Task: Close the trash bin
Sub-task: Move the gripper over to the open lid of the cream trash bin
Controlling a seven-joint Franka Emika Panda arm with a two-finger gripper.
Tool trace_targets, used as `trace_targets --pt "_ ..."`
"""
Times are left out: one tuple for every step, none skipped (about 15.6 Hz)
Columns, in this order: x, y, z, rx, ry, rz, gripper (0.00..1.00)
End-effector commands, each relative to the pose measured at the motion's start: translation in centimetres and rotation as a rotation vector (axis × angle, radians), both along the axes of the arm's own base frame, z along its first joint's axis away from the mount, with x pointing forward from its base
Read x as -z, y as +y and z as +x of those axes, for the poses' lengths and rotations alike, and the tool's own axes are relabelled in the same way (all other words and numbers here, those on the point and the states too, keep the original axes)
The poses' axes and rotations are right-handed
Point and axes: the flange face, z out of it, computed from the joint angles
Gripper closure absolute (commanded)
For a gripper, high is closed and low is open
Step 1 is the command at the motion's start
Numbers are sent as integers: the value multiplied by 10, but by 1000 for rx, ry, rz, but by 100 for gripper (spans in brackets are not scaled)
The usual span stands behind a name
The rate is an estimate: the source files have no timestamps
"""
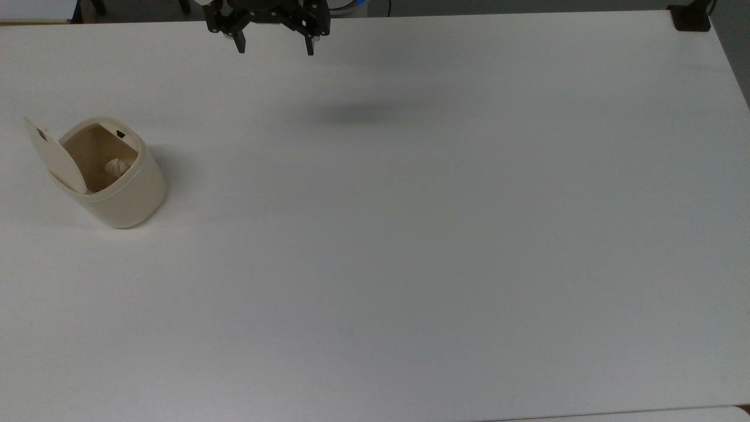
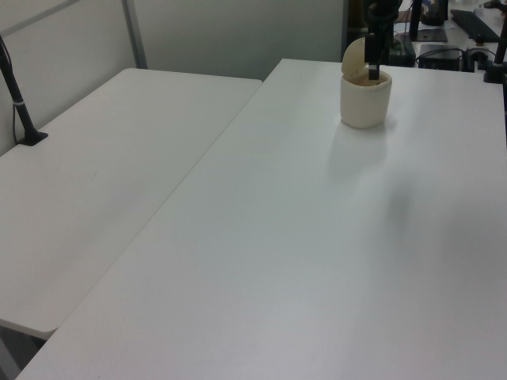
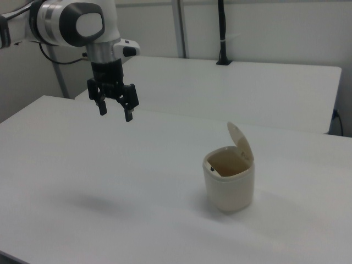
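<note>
Trash bin: stood on the bench, lid raised. Claw: spread wide, empty, hung well apart, toward the top view's upper right of the bin.

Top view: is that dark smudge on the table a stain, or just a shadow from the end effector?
Top view: a soft-edged shadow lies below the raised, open end effector, with no hard outline. Right view: the same blurred patch sits under the end effector; the trash bin casts its own faint shadow.

White table, second white table just beside it, black post.
</note>
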Motion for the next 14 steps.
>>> trace_targets --pt "-5 -5 -6 -13 -5 17 0" --pt "-5 -5 -6 -10 -6 21 0" --pt "-5 -8 -6 -3 -6 24 0" --pt "-5 -10 -7 4 -6 24 0" --pt "-5 -10 -7 3 -6 24 0" --pt "-5 -10 -7 -2 -6 25 4" --pt "-5 -10 -7 -3 -6 25 9" --pt "-5 -10 -7 -3 -6 25 19" --pt "-5 -11 -6 -1 -8 28 38" --pt "-7 -13 -5 4 -12 30 56" --pt "-15 -19 -3 21 -31 28 72" --pt "-14 -27 0 41 -33 27 85" --pt "-15 -34 3 58 -47 32 93" --pt "-17 -45 6 86 -78 33 97"
